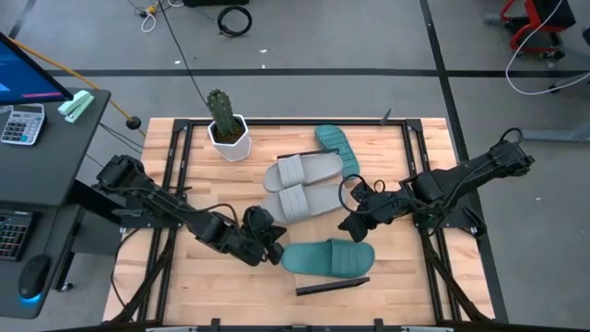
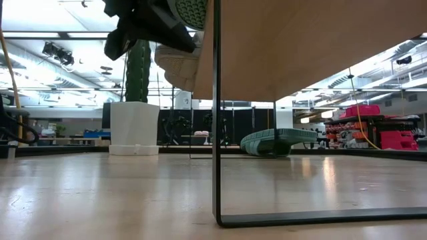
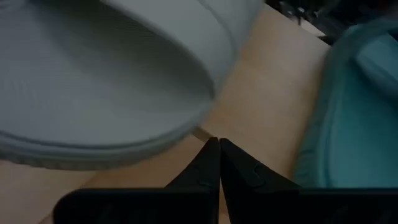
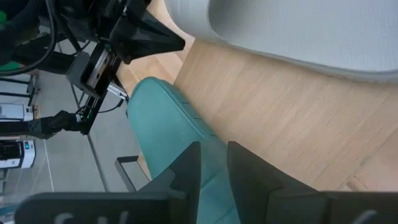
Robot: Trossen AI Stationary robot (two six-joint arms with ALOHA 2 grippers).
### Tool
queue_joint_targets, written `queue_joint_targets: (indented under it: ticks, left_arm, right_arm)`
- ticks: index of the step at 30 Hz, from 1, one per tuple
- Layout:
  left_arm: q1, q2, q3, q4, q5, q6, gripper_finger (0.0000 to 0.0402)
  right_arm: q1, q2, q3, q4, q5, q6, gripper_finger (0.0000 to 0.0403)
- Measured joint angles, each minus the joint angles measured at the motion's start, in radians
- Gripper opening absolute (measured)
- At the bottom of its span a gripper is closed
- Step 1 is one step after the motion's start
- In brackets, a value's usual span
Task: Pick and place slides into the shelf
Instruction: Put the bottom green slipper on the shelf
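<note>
The shelf (image 1: 323,226), a light-wood board on a thin black frame (image 2: 217,113), stands mid-table. Two grey slides (image 1: 302,171) (image 1: 300,201) lie side by side across it. A teal slide (image 1: 327,258) is at its near end. My right gripper (image 1: 353,228) is part open above that teal slide's right part. My left gripper (image 1: 274,251) is shut just off the same slide's left end, its tips (image 3: 218,142) over bare board between a grey slide (image 3: 106,81) and the teal one (image 3: 354,112). A second teal slide (image 1: 336,146) lies on the tabletop beyond the shelf's far end. My right gripper holds nothing between its two fingers, above the near teal slide's right end. The fingers slant down from the table's right side. Whether the slide rests on the shelf or hangs just above it, I cannot tell.
A cactus in a white pot (image 1: 226,129) stands at the table's far left. The slides' soles (image 2: 179,63) overhang the shelf's left edge. Bare tabletop lies left and right of the shelf. A dark side table with a calculator (image 1: 23,124) stands off the left edge.
</note>
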Motion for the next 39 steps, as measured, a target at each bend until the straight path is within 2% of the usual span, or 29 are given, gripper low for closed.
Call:
queue_joint_targets:
  ticks: [15,39]
  left_arm:
    - [-0.058,0.0,0.0,0.078,0.004,0.048,0.0008]
    - [-0.137,0.0,0.0,0.15,0.003,-0.004,0.0013]
  right_arm:
    - [0.0,0.0,0.0,0.005,0.003,0.002,0.0085]
    - [0.0,0.0,0.0,0.004,0.005,0.003,0.0085]
